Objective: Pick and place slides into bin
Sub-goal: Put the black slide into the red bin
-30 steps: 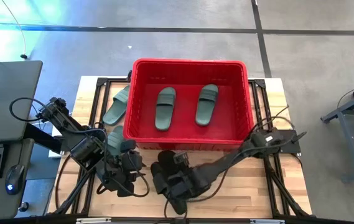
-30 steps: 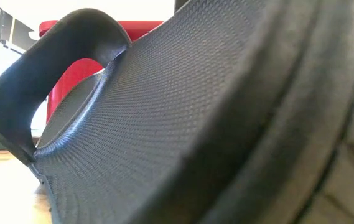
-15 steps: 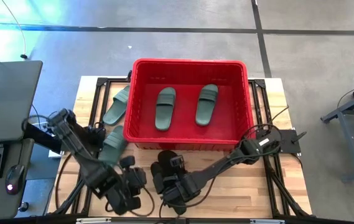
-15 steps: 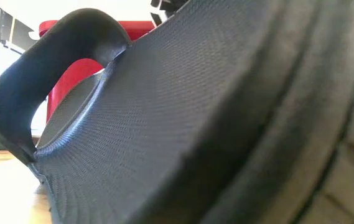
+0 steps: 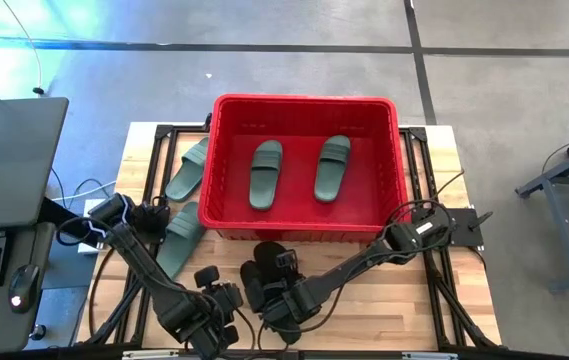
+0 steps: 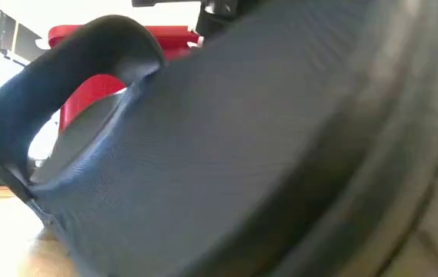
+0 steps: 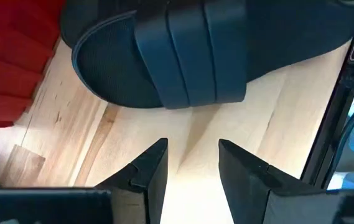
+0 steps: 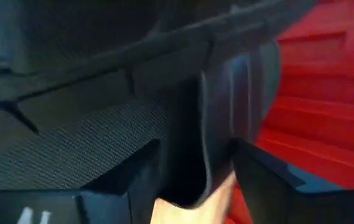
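Two sage green slides (image 5: 266, 172) (image 5: 332, 166) lie soles down in the red bin (image 5: 219, 160). Two more green slides lie on the table left of the bin, one at the far left (image 5: 189, 167) and one nearer (image 5: 178, 240). Two black slides (image 5: 264, 268) sit together in front of the bin; one fills the low view (image 6: 242, 154), tilted. My right gripper (image 5: 282, 296) is closing on a black slide (image 8: 102, 137). My left gripper (image 5: 224, 305) is open and empty near the table's front edge, a short way from a black slide (image 7: 183, 56). My right gripper has the black slide's strap edge (image 8: 211, 124) between its two fingers (image 8: 140, 171), not yet pinched. The fingers come low from the table's right and near side. The slide is tilted; whether it rests on the table or on the other slide is hidden.
The bin's near wall (image 5: 294, 232) stands just behind the black slides. Black frame rails and cables (image 5: 434, 290) run along the table's sides. Bare wood (image 5: 394, 310) lies at the front right. A desk with a keyboard and mouse (image 5: 4, 260) stands left of the table.
My left gripper has drawn back from the nearer green slide toward the table's near edge, leaving that slide uncovered on the table. My right gripper has stayed at the black slides. In the low view the black slide has shifted a little.
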Tool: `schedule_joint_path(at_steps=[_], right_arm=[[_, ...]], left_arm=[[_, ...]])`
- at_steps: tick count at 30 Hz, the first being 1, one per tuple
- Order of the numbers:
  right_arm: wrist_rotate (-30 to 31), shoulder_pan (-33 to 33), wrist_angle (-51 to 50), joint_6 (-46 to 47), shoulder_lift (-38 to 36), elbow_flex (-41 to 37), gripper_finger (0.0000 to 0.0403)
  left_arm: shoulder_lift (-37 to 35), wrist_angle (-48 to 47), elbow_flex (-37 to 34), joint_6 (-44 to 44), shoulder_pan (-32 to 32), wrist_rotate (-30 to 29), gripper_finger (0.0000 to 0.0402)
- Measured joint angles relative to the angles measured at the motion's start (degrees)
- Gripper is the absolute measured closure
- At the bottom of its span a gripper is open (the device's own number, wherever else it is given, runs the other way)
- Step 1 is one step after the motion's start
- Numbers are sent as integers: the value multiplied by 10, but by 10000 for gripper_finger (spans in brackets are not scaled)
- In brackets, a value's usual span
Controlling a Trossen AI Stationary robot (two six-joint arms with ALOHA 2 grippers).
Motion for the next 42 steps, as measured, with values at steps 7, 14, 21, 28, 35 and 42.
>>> schedule_joint_path(at_steps=[7,14,21,28,35,42], right_arm=[[33,-7,28,2,3,-27,242],[21,-18,50,1,2,-39,288],[-5,-21,30,3,2,-28,389],[-92,4,-111,99,5,52,397],[-183,30,-192,205,-38,64,400],[-209,62,-170,291,-125,77,400]], left_arm=[[-1,-7,0,-34,0,21,275],[-38,18,0,-41,-17,30,275],[-60,6,0,-40,-35,27,275],[-68,-2,0,-38,-38,25,275],[-68,-3,0,-10,-38,23,275],[-68,-1,0,10,-38,18,275]])
